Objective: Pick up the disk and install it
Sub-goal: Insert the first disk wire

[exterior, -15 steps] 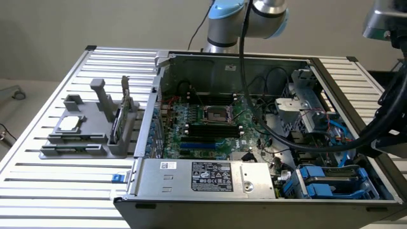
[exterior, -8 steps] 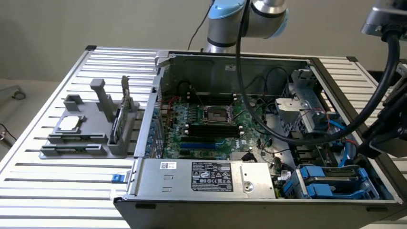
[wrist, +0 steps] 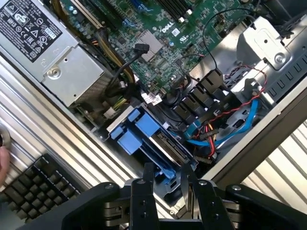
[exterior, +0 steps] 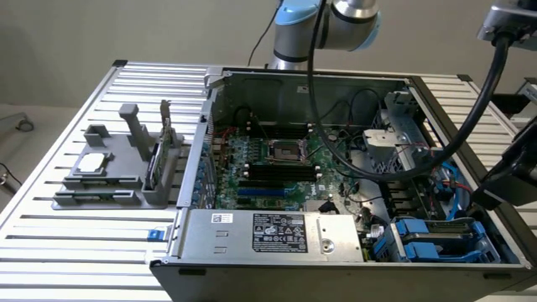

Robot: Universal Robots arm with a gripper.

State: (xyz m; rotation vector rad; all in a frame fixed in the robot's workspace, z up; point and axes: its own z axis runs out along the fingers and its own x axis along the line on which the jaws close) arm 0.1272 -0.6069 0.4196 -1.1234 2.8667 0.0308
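The disk [exterior: 436, 242] sits in the drive bay at the near right corner of the computer case [exterior: 336, 277], just right of the power supply [exterior: 268, 233]. The gripper [wrist: 167, 175] is poised over its end, jaws apart and visibly clamped on nothing. Keep the jaws square to and centred on the blue carrier [wrist: 144, 129], clear of the cables [wrist: 225, 132], and move in line with the bay. The long axis appears to run left to right along the near wall; which way it points cannot be told.

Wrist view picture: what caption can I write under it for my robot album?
The claw hovers open above the disk in its blue carrier, at the corner of the computer case.
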